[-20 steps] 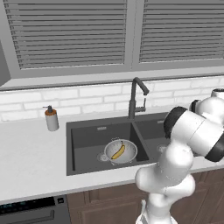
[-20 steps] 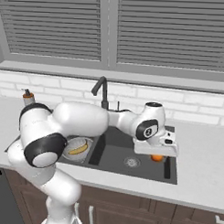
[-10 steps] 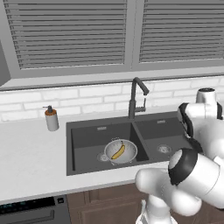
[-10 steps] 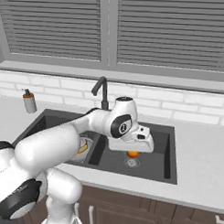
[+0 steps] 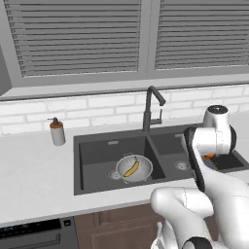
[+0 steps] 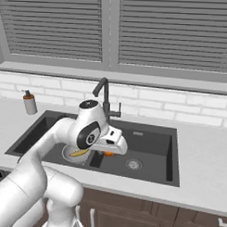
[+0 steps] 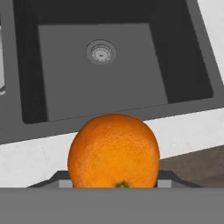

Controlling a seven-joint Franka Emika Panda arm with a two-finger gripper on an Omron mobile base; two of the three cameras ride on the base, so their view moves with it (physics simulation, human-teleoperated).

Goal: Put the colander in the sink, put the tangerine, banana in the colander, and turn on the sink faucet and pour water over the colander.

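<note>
End effector point(image 6: 108, 152): the tangerine point(image 7: 113, 151) is being grasped between its jaws and carried over the sink point(image 6: 153, 168), near the divider between the two basins.
Tangerine: it is being held off any surface; in the hand view it is being seen large and close, above the front worktop point(image 7: 39, 157) edge, with the right basin and its drain point(image 7: 101, 51) lying beyond; in the right base view just a sliver of orange is being shown under the hand.
Colander point(image 5: 134, 168): it is being seen upright on the floor of the left basin, toward the divider.
Banana point(image 5: 130, 168): it is lying inside the colander.
Faucet point(image 5: 151, 109): it is standing behind the divider at the sink's back edge, spout hooked forward; no water is being seen.
Soap pump point(image 5: 57, 132): it is standing on the worktop left of the sink, close beside it.
</note>
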